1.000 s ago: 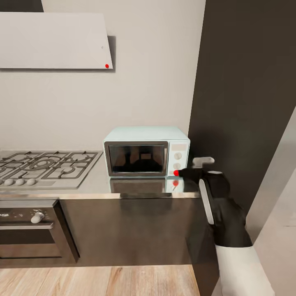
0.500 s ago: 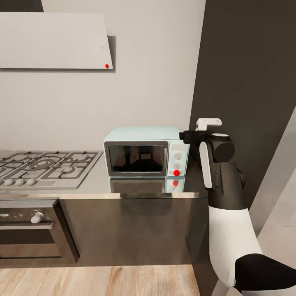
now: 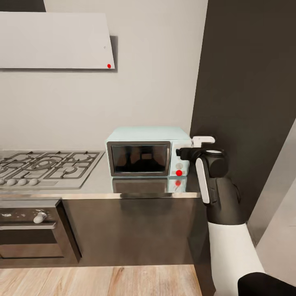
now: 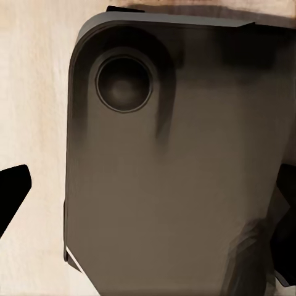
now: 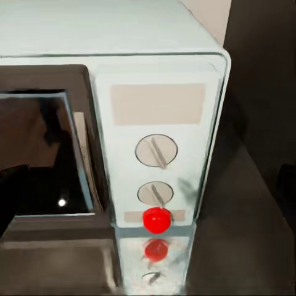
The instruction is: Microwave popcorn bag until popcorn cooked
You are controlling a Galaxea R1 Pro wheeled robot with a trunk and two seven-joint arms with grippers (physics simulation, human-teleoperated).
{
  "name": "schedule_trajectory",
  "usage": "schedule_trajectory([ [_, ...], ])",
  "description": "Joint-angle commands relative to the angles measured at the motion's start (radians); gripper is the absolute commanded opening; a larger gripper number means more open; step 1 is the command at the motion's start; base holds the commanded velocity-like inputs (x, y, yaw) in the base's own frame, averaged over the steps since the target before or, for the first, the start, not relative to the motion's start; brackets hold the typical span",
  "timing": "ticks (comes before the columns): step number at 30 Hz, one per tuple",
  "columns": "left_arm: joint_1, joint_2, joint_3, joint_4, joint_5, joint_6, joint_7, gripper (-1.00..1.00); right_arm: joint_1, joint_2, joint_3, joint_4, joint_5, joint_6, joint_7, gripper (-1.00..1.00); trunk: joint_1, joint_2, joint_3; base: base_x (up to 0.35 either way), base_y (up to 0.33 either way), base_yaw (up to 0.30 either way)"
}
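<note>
The pale mint-blue microwave (image 3: 142,153) stands on the steel countertop (image 3: 98,187) with its dark glass door shut. A red light (image 3: 179,172) glows at the bottom of its control panel. My right gripper (image 3: 181,153) hovers just in front of that panel, level with the knobs (image 5: 156,151). In the right wrist view its dark fingers (image 5: 287,185) sit wide apart at the frame edges, open and empty. My left gripper (image 4: 148,197) hangs open over my own dark base. The popcorn bag and popcorn are out of view; the glass shows only dim shapes.
A gas hob (image 3: 45,164) takes up the counter's left part, with a black oven (image 3: 33,230) below it and a white hood (image 3: 53,41) above. A tall dark cabinet (image 3: 246,102) stands right beside the microwave. Wood floor (image 3: 102,279) runs along the front.
My right gripper left the red light, rose to the top of the panel, then dropped back to knob height. The view shifted slightly.
</note>
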Motion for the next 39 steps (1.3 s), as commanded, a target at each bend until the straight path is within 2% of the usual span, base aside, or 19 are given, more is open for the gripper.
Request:
schedule_trajectory([
  [1, 0.000, 0.000, 0.000, 0.000, 0.009, -0.002, 0.001, 1.00, 0.003, 0.000, 0.001, 0.002, 0.008, 0.005, 0.001, 1.00, 0.000, -0.001, -0.001, 0.000, 0.308, 0.000],
  [15, 0.000, 0.000, 0.000, 0.000, 0.009, -0.002, 0.001, 1.00, 0.007, 0.000, 0.000, 0.008, 0.012, 0.005, -0.008, 1.00, 0.000, -0.001, -0.001, 0.000, 0.323, 0.000],
  [19, 0.000, 0.000, 0.000, 0.000, 0.009, -0.002, 0.001, 1.00, 0.007, 0.000, -0.003, 0.082, 0.016, 0.003, -0.010, 1.00, 0.000, -0.001, -0.001, 0.000, 0.235, 0.000],
  [22, 0.000, 0.000, 0.000, 0.000, 0.009, -0.002, 0.002, 1.00, 0.007, 0.000, -0.006, 0.185, 0.016, -0.061, -0.015, 1.00, 0.000, -0.001, -0.001, 0.000, 0.040, 0.000],
  [23, 0.000, 0.000, 0.000, 0.000, 0.009, -0.002, 0.002, 1.00, 0.007, 0.000, -0.009, 0.261, 0.016, -0.128, -0.017, 1.00, 0.000, -0.001, -0.001, 0.000, 0.007, 0.000],
  [24, 0.000, 0.000, -0.001, 0.000, 0.009, -0.002, 0.002, 1.00, 0.007, -0.002, -0.017, 0.296, 0.015, -0.173, -0.016, 1.00, 0.000, -0.001, -0.001, 0.000, 0.004, 0.000],
  [26, 0.000, 0.000, 0.000, 0.000, 0.009, -0.002, 0.002, 1.00, 0.007, -0.031, -0.028, 0.323, 0.012, -0.226, -0.011, 1.00, 0.000, -0.001, -0.001, 0.000, 0.001, 0.000],
  [32, 0.000, 0.000, 0.000, 0.000, 0.009, -0.002, 0.002, 1.00, 0.007, -0.057, -0.051, 0.328, 0.008, -0.240, 0.022, 1.00, 0.000, -0.001, -0.001, 0.000, 0.000, 0.000],
  [39, 0.000, 0.000, -0.002, 0.000, 0.009, -0.002, 0.001, 1.00, 0.007, -0.061, -0.053, 0.338, 0.008, -0.239, 0.032, 1.00, 0.000, -0.001, -0.001, 0.000, -0.071, 0.000],
])
